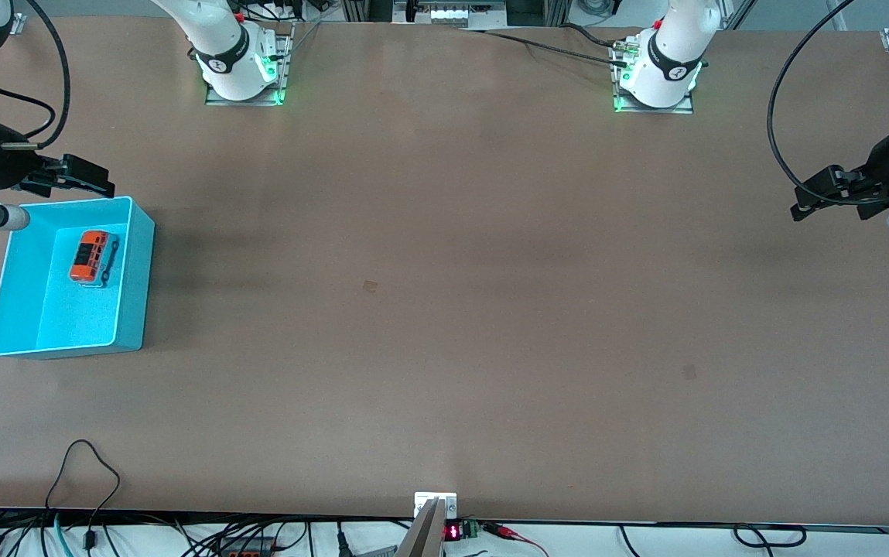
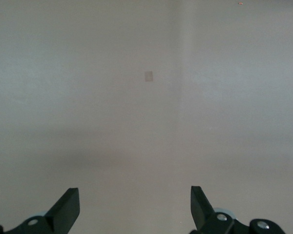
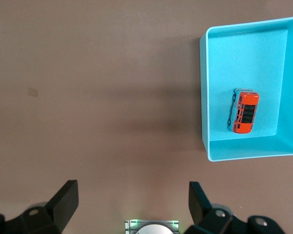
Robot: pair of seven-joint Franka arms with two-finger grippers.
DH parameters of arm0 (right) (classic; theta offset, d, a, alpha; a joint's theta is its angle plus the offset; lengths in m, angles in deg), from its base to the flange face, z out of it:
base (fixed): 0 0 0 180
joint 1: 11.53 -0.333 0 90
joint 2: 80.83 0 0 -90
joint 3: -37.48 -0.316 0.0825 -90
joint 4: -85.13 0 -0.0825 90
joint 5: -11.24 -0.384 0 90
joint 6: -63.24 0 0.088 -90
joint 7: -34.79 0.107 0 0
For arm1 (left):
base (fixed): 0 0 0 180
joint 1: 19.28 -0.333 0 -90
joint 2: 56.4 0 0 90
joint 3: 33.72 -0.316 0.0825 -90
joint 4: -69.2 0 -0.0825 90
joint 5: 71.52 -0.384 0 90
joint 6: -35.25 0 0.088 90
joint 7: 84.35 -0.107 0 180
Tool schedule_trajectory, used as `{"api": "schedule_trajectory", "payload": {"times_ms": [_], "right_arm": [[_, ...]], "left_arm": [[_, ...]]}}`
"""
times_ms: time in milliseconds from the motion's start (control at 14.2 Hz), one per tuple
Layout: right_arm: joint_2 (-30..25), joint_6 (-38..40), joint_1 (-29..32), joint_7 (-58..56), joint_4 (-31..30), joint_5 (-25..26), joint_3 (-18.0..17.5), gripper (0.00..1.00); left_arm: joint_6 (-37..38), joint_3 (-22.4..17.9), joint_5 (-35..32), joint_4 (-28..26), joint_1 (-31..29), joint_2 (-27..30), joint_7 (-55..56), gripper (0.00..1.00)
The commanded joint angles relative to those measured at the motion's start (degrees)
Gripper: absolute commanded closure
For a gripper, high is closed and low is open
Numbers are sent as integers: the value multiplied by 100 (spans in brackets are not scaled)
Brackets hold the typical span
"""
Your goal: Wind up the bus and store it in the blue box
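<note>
We see the bus (image 1: pixel 92 257) lying inside the blue box (image 1: pixel 135 255) at the right arm's end of the bench (image 1: pixel 444 309). The right pincer (image 1: pixel 76 176) hangs wide open and empty over the bench beside the box, and the left pincer (image 1: pixel 819 193) waits, spread just as wide and empty, over the left arm's end.

wide brown table (image 1: pixel 444 309), cables (image 1: pixel 88 495) along near edge

Blue box (image 3: pixel 244 151) corner cut off

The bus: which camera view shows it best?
The right wrist view: the bus lies unobstructed inside the blue box, roof windows clear. The front view shows it smaller, in the same box. The left wrist view shows none of it.
</note>
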Motion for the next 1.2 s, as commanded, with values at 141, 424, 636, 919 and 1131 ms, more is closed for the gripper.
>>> {"api": "schedule_trajectory", "payload": {"times_ms": [141, 424, 636, 919, 1131], "right_arm": [[84, -7, -3, 76, 104, -4, 32, 0], [84, 1, 76, 49, 104, 22, 137, 0], [84, 1, 102, 84, 104, 31, 190, 0], [84, 10, 216, 49, 104, 31, 199, 0], [84, 1, 216, 84, 104, 31, 199, 0]], "left_arm": [[11, -23, 66, -23, -5, 73, -28, 0], [11, -15, 66, -23, -5, 73, -28, 0], [11, -15, 66, -23, -5, 73, -28, 0], [11, -15, 66, -23, -5, 73, -28, 0], [11, -15, 66, -23, -5, 73, -28, 0]]}}
